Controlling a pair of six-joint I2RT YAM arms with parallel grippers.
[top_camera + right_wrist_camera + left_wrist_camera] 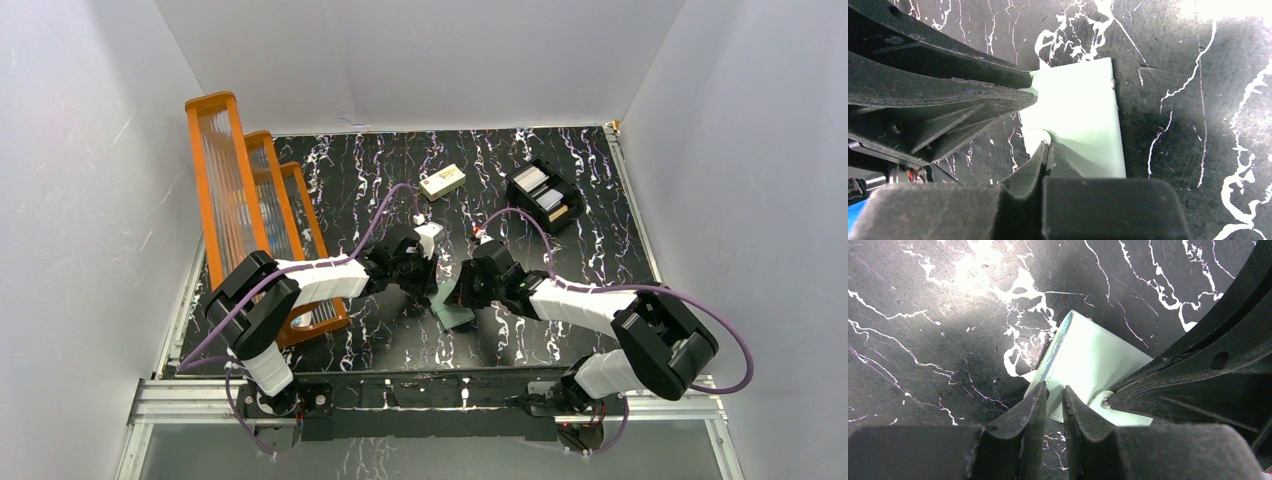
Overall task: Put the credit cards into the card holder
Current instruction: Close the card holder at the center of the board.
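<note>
The card holder (457, 314) is a pale grey-green wallet lying on the black marbled table between the two arms. My left gripper (1054, 391) stands over the card holder's (1093, 352) back left corner, its narrow gap closed on the edge where the pale blue lining shows. My right gripper (1048, 145) is shut on the stud tab of the card holder (1083, 110). Whitish credit cards (529, 179) stand in a black tray at the back right. A small white flat piece (430, 234) shows just behind the left gripper (428, 283); I cannot tell whether it is a card.
The black boxy tray (570, 196) sits at the back right. A cream block (442, 181) lies at the back centre. An orange-framed rack (245, 200) runs along the left side beside the left arm. White walls close in the table on three sides.
</note>
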